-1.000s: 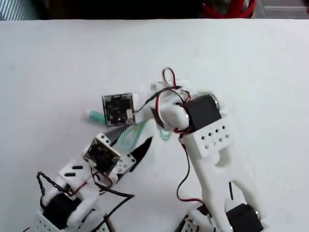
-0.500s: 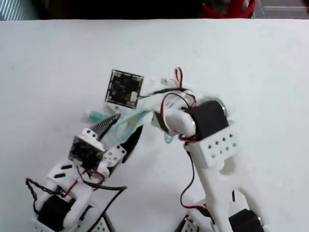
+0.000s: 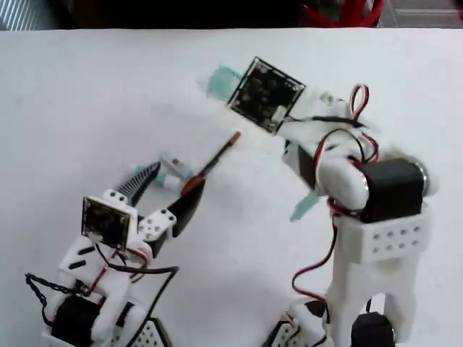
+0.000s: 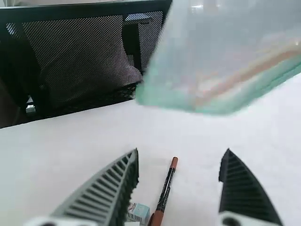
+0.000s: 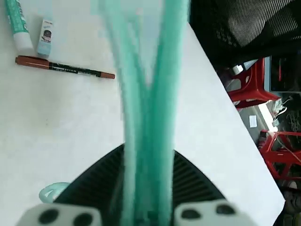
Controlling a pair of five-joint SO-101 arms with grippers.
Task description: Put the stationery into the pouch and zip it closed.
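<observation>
Now, with the right gripper clamped on the pouch held above the table and the left gripper spread wide astride the pen lying on it, the left should drop squarely onto the pen's middle before closing, so it lifts level
</observation>
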